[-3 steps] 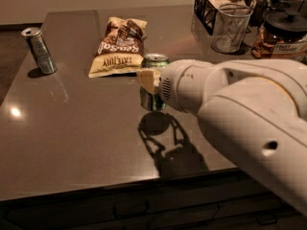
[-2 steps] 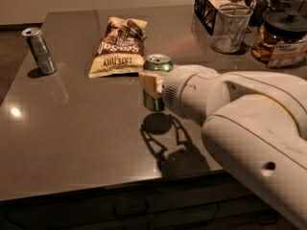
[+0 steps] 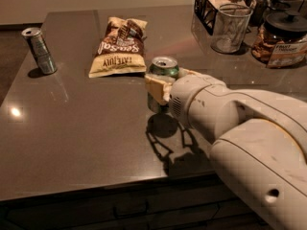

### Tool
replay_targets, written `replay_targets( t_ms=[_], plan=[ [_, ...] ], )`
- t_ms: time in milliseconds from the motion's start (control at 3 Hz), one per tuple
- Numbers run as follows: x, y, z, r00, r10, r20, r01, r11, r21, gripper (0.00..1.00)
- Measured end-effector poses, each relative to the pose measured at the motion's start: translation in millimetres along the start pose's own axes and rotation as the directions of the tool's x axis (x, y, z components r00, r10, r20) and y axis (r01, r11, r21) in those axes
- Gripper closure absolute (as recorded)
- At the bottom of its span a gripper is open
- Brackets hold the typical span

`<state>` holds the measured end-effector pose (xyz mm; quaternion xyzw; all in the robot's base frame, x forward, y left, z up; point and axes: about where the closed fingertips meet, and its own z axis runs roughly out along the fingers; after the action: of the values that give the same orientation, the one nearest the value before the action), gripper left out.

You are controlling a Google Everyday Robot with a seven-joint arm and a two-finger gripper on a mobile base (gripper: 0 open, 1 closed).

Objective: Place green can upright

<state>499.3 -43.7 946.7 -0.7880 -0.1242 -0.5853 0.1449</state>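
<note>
The green can point(image 3: 164, 66) is held upright over the middle of the dark table point(image 3: 81, 133), its silver top with the pull tab facing up. My gripper point(image 3: 159, 89) reaches in from the right and is shut around the can's body, its pale fingers point(image 3: 154, 84) covering most of the label. I cannot tell whether the can's base touches the tabletop. Its shadow lies right below it.
A slim silver-grey can point(image 3: 39, 51) stands at the far left. A chip bag point(image 3: 120, 47) lies behind the green can. A clear glass point(image 3: 230, 28), a black wire basket point(image 3: 205, 4) and a lidded jar point(image 3: 283, 37) crowd the back right. My arm fills the lower right.
My gripper with the green can has moved slightly to the right and down toward the tabletop. The can has stayed upright.
</note>
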Motion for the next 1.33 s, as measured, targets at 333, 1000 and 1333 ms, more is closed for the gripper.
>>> replay_targets(
  t_ms=[333,1000,1333],
  plan=[
    [-5.9,7.6,-2.4,1.000,0.015,-0.019,-0.015,0.9998,-0.010,0.82],
    [-19.6,19.8,-10.2,0.997,0.000,-0.078,-0.004,0.9992,-0.040,0.36],
    [-29.7,18.5,-9.8,0.995,-0.018,-0.099,0.013,0.9984,-0.055,0.13]
  ],
)
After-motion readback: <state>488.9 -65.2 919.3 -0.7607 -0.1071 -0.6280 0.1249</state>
